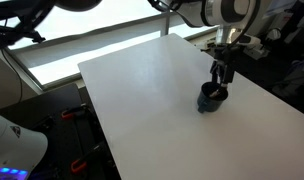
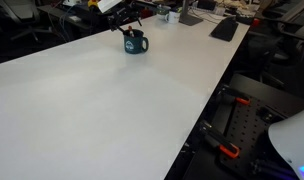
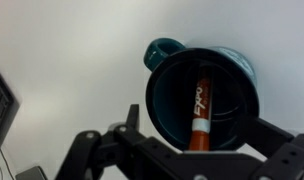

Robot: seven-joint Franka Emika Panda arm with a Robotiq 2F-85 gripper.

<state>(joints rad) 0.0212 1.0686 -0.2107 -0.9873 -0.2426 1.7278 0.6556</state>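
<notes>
A dark teal mug stands on the white table near its far edge, also seen as the mug at the back. In the wrist view I look straight down into the mug, whose handle points up-left. An orange Expo marker leans inside it, its lower end hidden behind my gripper's body. My gripper hangs directly over the mug, the gripper just above the rim. Its fingers are spread wide to either side of the mug, open and holding nothing.
A dark keyboard lies at the table's far corner, with cluttered desks behind it. A dark object shows at the wrist view's left edge. The table edge drops to equipment on the floor.
</notes>
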